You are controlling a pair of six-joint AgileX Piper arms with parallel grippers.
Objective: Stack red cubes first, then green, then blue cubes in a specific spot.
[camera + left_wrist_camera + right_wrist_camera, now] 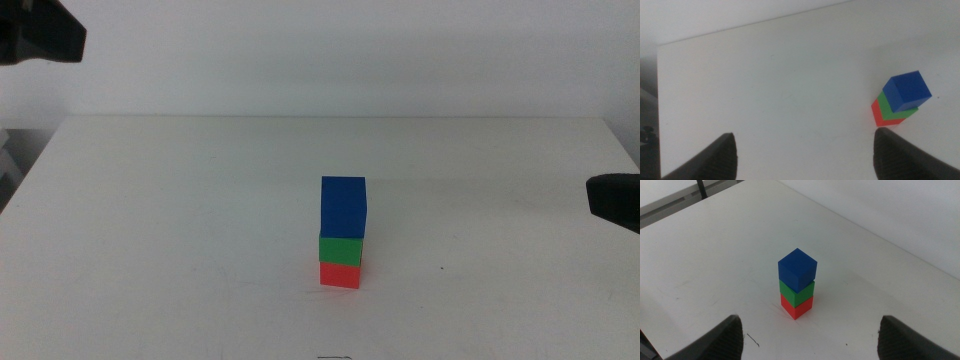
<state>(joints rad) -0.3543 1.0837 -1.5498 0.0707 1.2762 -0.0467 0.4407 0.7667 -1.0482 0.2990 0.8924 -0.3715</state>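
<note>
The red cube (340, 274) is sitting on the white tabletop (180, 220) toward its near edge, slightly right of centre, carrying the green cube (340, 248) and the blue cube (343, 206). The left pincer (805, 152) and right pincer (810, 337) are both hanging wide open and empty, well apart from the stack.

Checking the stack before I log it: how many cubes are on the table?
3, all in one stack: red cube at the bottom, green on it, blue on top. None looks hidden.
</note>
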